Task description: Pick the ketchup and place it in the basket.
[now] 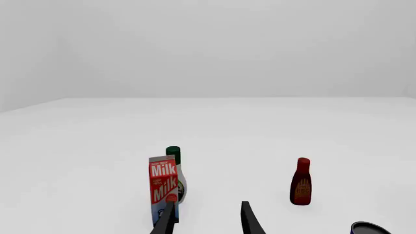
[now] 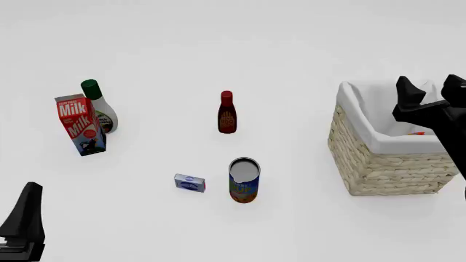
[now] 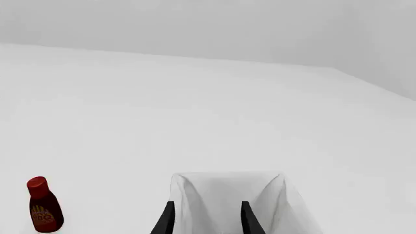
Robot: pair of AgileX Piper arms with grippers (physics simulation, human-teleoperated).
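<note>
The basket (image 2: 378, 164) is tan wicker with a white cloth lining and stands at the right. Only a small red-orange sliver of the ketchup (image 2: 416, 132) shows, inside the basket by its near wall; my right arm hides the rest. My right gripper (image 2: 429, 83) hangs over the basket's inside, open and empty. In the right wrist view its fingers (image 3: 166, 218) stand apart over the white lining (image 3: 227, 192). My left gripper (image 2: 28, 215) is low at the near left, away from everything; the left wrist view shows it open (image 1: 206, 219) and empty.
A milk carton (image 2: 80, 125) and a white bottle with a green cap (image 2: 98, 109) stand at the left. A small dark-red bottle (image 2: 227, 113) is in the middle. An open can (image 2: 244, 180) and a small blue box (image 2: 189, 183) are nearer.
</note>
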